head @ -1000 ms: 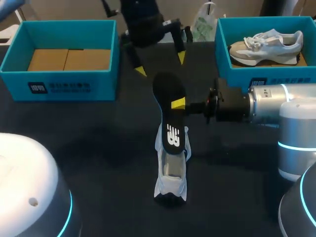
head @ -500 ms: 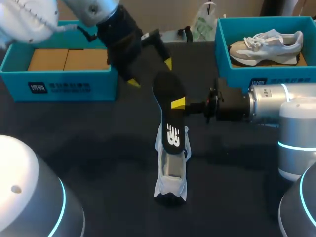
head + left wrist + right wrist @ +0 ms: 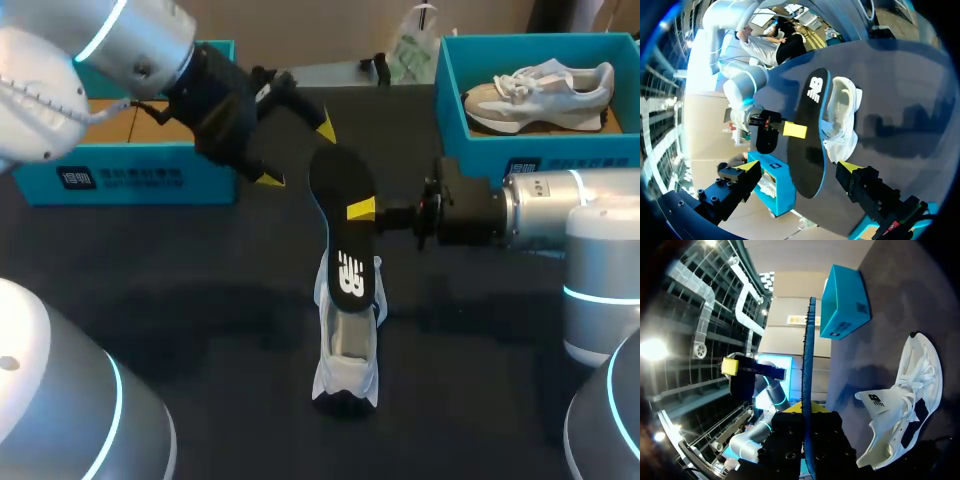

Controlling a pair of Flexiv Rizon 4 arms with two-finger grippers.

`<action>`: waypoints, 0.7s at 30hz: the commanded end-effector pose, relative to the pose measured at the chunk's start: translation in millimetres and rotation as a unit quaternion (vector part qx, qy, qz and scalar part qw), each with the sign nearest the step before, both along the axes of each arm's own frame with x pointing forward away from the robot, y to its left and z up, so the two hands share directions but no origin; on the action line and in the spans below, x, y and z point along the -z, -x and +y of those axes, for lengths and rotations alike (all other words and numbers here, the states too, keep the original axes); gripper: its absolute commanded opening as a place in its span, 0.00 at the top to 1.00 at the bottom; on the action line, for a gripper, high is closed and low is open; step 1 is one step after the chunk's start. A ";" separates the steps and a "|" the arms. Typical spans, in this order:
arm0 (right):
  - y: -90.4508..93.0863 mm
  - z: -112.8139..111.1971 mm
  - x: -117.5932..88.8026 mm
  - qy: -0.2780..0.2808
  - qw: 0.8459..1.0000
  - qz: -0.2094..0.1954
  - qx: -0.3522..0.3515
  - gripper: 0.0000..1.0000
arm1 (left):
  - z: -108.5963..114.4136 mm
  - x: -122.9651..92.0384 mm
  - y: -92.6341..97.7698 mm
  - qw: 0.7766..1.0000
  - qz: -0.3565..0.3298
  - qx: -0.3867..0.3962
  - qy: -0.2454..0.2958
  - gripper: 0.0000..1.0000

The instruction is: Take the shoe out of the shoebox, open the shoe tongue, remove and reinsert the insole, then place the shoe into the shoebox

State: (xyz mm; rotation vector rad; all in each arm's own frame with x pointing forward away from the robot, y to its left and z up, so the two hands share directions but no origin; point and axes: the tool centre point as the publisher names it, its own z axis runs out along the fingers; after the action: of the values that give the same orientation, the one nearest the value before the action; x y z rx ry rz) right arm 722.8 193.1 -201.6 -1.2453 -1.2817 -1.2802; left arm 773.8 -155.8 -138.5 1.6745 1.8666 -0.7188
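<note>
left gripper nearer white-logo insole

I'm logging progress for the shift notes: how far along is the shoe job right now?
Done: the shoe is out, lying on the table. In hand: the right gripper holds the insole flat over the shoe, jaws shut on it; the left gripper hovers open by its far end. Left: reinserting the insole and putting the shoe in the shoebox.
</note>
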 end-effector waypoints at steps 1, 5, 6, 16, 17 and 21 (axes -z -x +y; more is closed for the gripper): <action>0.9 1.8 0.5 0.000 1.000 0.000 0.002 1.00 | 18.4 12.8 -9.7 0.987 -0.022 0.019 0.157 0.00; 0.9 1.8 0.5 0.000 1.000 0.000 0.002 1.00 | 23.0 17.5 -12.8 0.988 -0.028 0.031 0.150 0.00; 0.9 1.8 0.5 0.000 1.000 0.000 0.002 1.00 | 23.0 17.5 -12.8 0.988 -0.028 0.031 0.150 0.00; 0.9 1.8 0.5 0.000 1.000 0.000 0.002 1.00 | 19.8 29.8 -11.2 0.983 -0.035 0.023 0.177 0.00; 0.9 1.8 0.5 0.000 1.000 0.000 0.002 1.00 | 19.7 36.4 -10.9 0.978 -0.047 0.024 0.201 0.00; 0.9 1.8 0.5 0.000 1.000 0.000 0.002 1.00 | 25.3 47.0 -11.6 0.971 -0.039 0.018 0.234 0.00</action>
State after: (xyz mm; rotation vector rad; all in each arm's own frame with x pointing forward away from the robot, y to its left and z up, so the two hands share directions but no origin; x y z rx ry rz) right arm 722.8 192.9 -201.5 -1.2459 -1.2821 -1.2796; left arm 789.7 -133.8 -175.6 1.5461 1.6200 -0.8842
